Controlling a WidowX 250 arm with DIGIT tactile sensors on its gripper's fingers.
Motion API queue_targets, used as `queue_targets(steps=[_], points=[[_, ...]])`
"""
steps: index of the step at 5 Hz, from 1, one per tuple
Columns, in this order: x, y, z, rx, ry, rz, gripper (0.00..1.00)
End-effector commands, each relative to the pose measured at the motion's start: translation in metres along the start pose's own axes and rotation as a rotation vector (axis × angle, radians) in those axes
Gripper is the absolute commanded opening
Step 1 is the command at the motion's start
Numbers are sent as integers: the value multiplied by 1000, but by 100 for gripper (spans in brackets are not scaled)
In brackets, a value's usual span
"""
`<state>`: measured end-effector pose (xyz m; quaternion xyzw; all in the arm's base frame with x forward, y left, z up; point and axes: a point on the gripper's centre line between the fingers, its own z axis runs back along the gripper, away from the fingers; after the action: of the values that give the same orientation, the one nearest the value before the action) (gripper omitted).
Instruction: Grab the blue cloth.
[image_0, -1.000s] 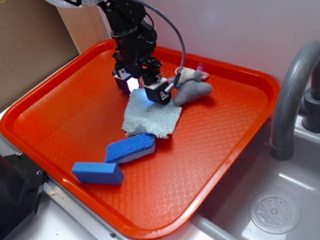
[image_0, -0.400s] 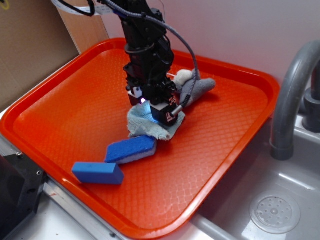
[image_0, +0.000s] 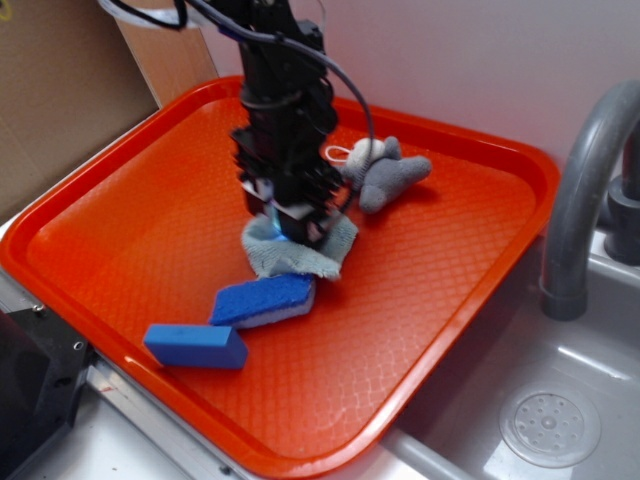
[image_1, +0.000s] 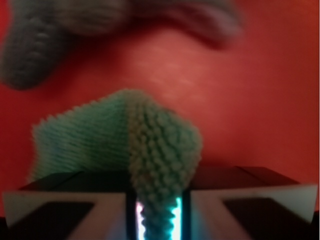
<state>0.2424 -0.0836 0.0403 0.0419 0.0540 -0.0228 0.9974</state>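
Your gripper (image_1: 159, 212) has its jaws pinched narrow on a fold of the blue cloth (image_0: 290, 255), bunched mid-tray (image_0: 120, 230) between the plush toy (image_0: 392, 172) and the sponge (image_0: 262, 298); the raised fold gives purchase.

cloth (image_0: 300, 258): 1 | sponges (image_0: 262, 299): 2 | plush toy (image_0: 392, 176): 1 | tray (image_0: 140, 210): 1
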Motion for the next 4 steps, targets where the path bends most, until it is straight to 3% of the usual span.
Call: queue_targets(steps=[1, 2, 3, 4], points=[[15, 96, 114, 61, -162, 254, 0], [11, 129, 162, 85, -121, 386, 0], [2, 150, 209, 55, -125, 392, 0], [4, 148, 220, 44, -129, 359, 0]])
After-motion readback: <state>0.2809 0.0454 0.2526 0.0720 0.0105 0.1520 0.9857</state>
